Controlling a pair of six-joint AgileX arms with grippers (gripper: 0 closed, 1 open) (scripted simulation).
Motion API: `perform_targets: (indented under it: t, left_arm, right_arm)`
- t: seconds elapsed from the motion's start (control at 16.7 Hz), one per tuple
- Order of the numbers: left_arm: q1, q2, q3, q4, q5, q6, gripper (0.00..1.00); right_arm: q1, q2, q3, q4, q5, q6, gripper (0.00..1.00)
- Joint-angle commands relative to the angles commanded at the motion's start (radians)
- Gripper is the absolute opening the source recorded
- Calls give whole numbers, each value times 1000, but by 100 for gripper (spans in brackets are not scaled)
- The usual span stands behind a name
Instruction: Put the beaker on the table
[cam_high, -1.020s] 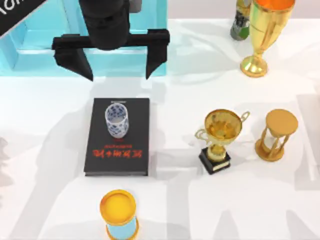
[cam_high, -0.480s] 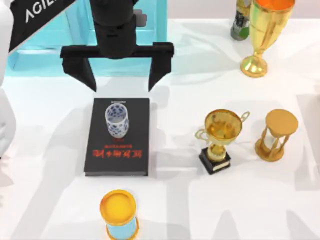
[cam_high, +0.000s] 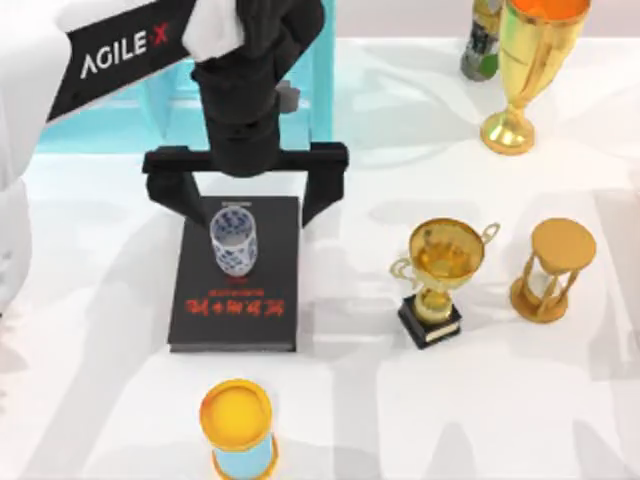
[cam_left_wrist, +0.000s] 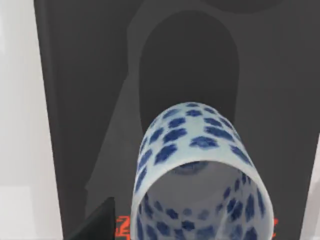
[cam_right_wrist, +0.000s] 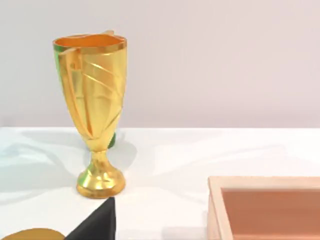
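Observation:
The beaker (cam_high: 233, 243), a small white cup with a blue pattern, stands upright on a black book (cam_high: 237, 305) with red lettering, left of centre on the white table (cam_high: 90, 350). My left gripper (cam_high: 250, 198) hangs open just behind the beaker, over the book's far edge, its two fingers spread wider than the cup. The left wrist view looks down on the beaker (cam_left_wrist: 200, 172) and the book (cam_left_wrist: 85, 100), with nothing gripped. A corner of my right gripper (cam_right_wrist: 97, 224) shows in the right wrist view, parked facing a tall gold goblet.
A turquoise shelf (cam_high: 100, 110) stands behind the book. A gold trophy (cam_high: 440, 268) and an hourglass (cam_high: 553, 270) stand to the right, with a tall goblet (cam_high: 530, 70) and a green bottle (cam_high: 482, 40) at the back right. A gold-topped blue cylinder (cam_high: 238, 428) stands near the front. A wooden box (cam_right_wrist: 270, 205) appears in the right wrist view.
My left gripper has come forward from over the shelf to just behind the beaker, staying open. The beaker and book have not moved.

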Motion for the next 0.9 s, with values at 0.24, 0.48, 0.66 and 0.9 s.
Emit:
perform_targets:
  t: [0.24, 0.48, 0.66, 0.9]
  left_arm:
    - [-1, 5, -111, 112, 0, -1, 100]
    - [-1, 5, -113, 115, 0, -1, 100]
    - [-1, 5, -113, 115, 0, -1, 77]
    - [-1, 5, -113, 115, 0, -1, 47]
  right_arm:
    - [0, 0, 0, 0, 0, 0, 100]
    - [0, 0, 0, 0, 0, 0, 100]
    - [0, 0, 0, 0, 0, 0, 100]
    - [0, 0, 0, 0, 0, 0, 100]
